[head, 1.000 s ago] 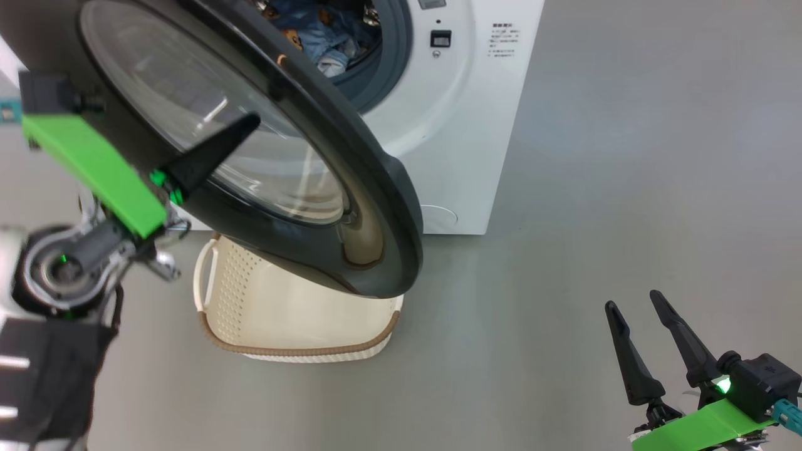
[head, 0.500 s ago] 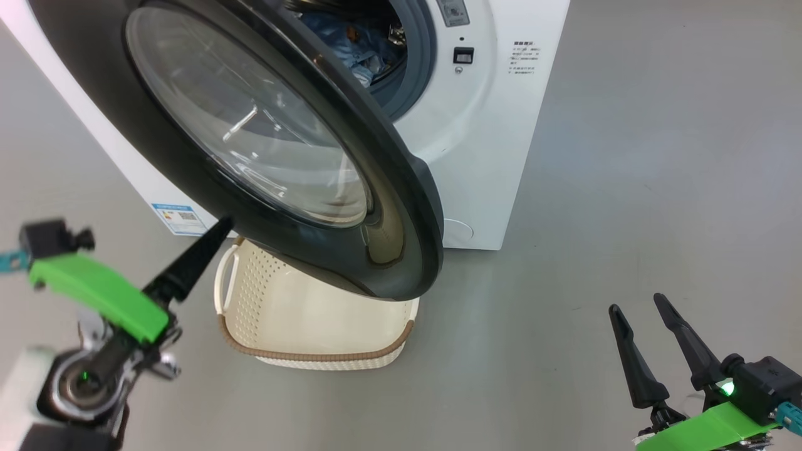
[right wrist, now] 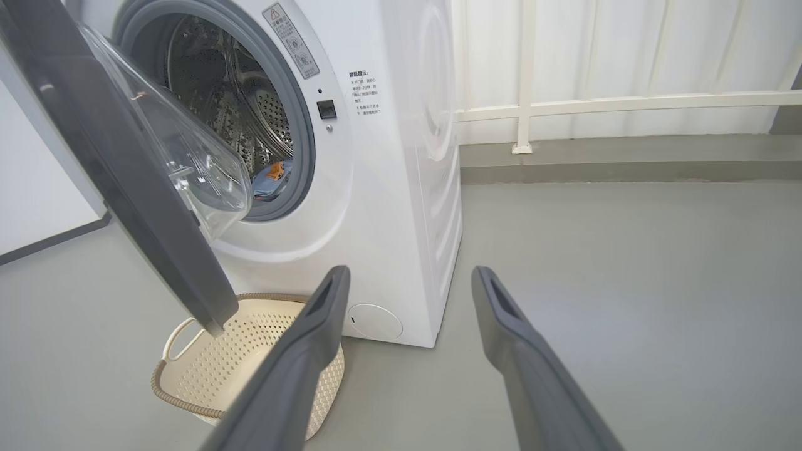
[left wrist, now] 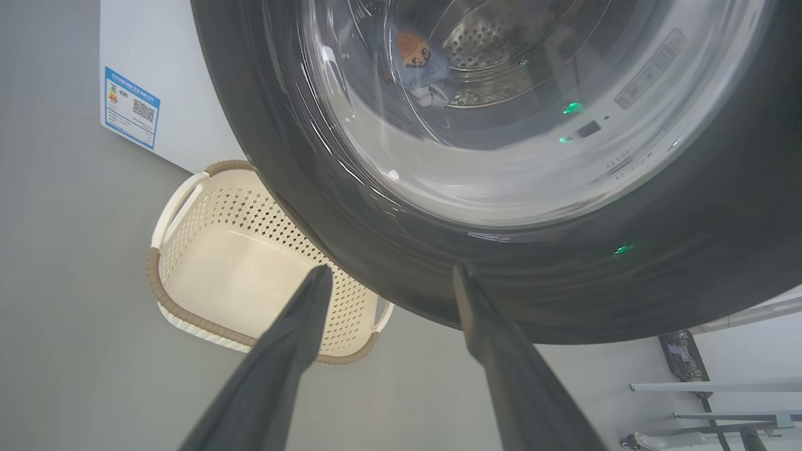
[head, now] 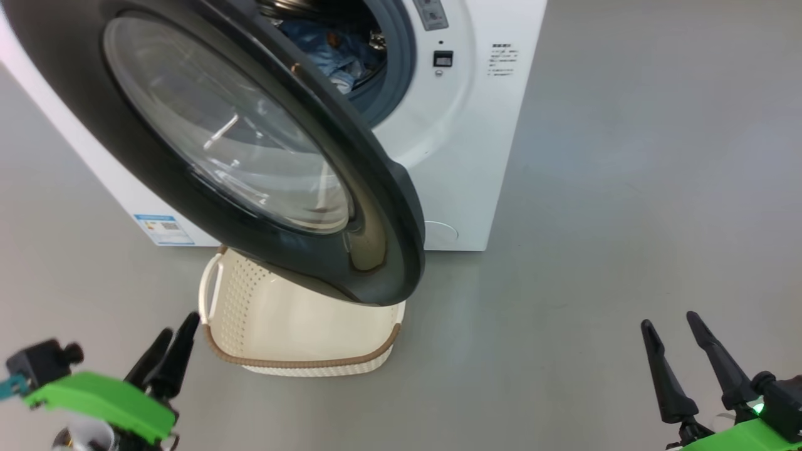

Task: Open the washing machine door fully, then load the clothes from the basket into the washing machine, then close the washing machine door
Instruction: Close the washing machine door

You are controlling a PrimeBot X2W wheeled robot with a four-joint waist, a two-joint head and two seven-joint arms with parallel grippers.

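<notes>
Loading looks done here: the clothes (head: 332,53) lie inside the drum of the washing machine (head: 467,138), a crumple of blue fabric low in the steel tub. Through the door glass in the left wrist view, an orange-brown bear face shows on them. The basket (head: 301,364) sits on the grey floor right at the foot of the machine, partly under the swung-out door. As much of its cream, perforated inside as can be seen is bare. So, by the look of things, two stages are ticked off: door opened, garments in. What is left is the last one — shutting the washing machine door (head: 250,156).

That door hangs well out from the front, hinged on the left as the head camera sees it, its free edge out over the basket's rim. It is a big glossy black ring round a bulging clear bowl, and the right wrist view catches that bowl jutting back toward the grey-blue gasket. Nothing is touching it.

The left gripper (head: 180,324) sits low at the bottom left, just beside the basket's handle end, fingers spread apart and empty. Its own camera looks between them at the door's outer face. The right gripper (head: 669,320) hovers well off to the right over bare floor, fingers likewise parted, holding nothing. A push on the door's outer face looks like the next call — and the catch side will need to go fully home.
</notes>
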